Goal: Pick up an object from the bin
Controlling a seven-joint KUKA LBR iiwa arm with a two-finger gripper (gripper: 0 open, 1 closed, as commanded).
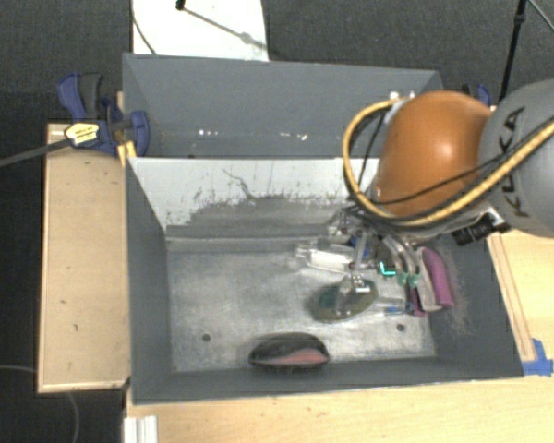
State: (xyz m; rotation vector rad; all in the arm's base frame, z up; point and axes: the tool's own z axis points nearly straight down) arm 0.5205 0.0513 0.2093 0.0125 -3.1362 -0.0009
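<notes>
I see the gripper [355, 291] low over the scratched grey bin floor [231, 293], right above a dark greenish flat thing [332, 308]; whether it is open or closed I cannot tell. A dark oval thing [289, 352] lies near the gripper.

Claw [358, 284] over grey-green lump [332, 306] in bin [212, 275]

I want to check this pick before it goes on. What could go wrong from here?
The gripper is low over a dark green rounded object in a tight cluster; a clear plastic piece and a purple oblong object lie close, so it may push or snag a neighbour. The gripper itself hides part of this cluster, so contact is hard to judge.
</notes>
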